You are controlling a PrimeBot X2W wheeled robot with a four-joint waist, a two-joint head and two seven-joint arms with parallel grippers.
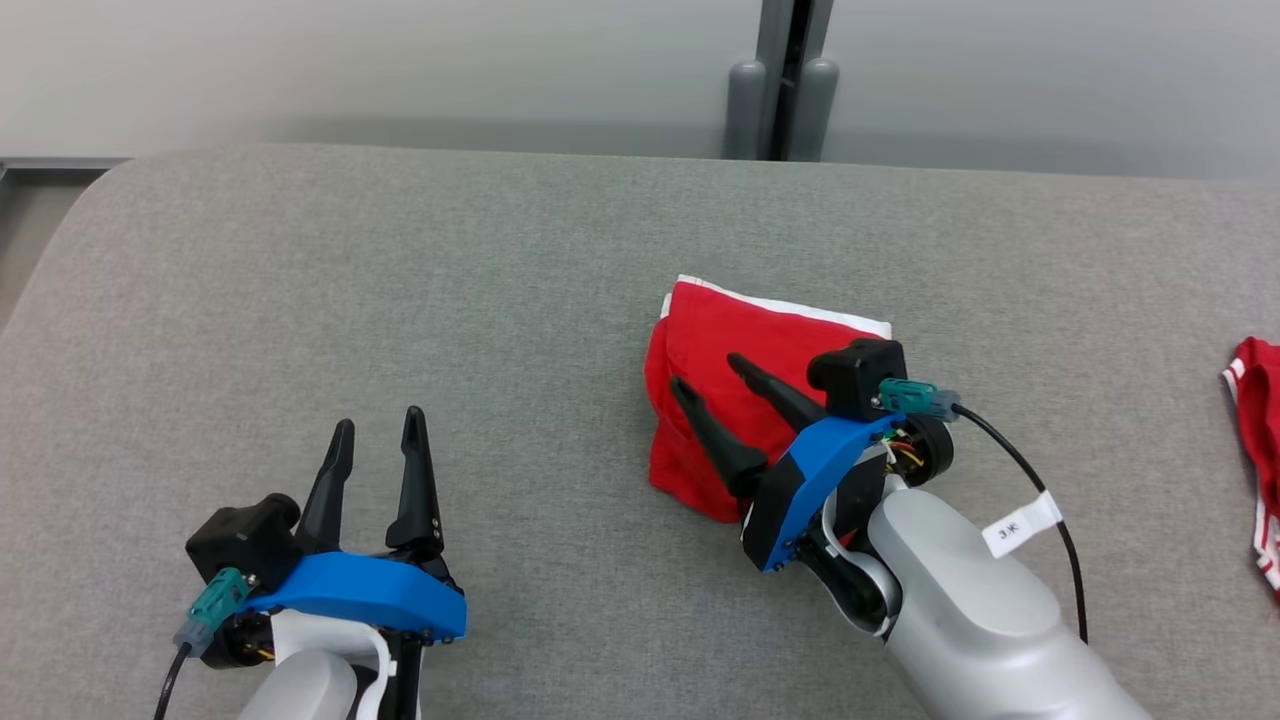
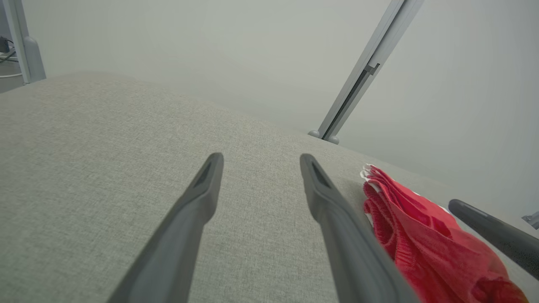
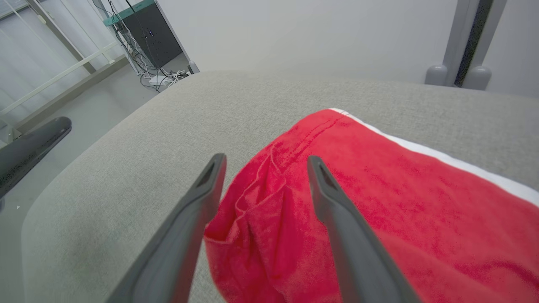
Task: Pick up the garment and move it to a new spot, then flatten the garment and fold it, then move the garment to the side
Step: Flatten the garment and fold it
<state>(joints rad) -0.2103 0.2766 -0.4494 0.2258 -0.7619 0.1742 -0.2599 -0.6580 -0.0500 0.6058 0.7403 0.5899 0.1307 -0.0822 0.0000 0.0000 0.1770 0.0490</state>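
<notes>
Lying folded into a compact red bundle, the garment (image 1: 740,350) is found a little right of the middle of the grey padded tabletop (image 1: 400,260), well in from every edge. The right claw (image 1: 708,372) is poised directly over its near left part with both fingers spread and nothing held between them. From the right wrist, the cloth (image 3: 379,189) is seen to run ahead and to the right of the fingers, with the white-trimmed edge along the far side. The left claw (image 1: 379,418), also open and empty, is set well apart over bare fabric towards the near left corner, so the right arm is judged clearly the nearer for any grasp. The bundle's near right corner is covered by the right wrist. Whether the fingertips touch the cloth cannot be told, nor can the folded layers be counted. A second red cloth (image 1: 1258,430) is cut off at the tabletop's right side.
</notes>
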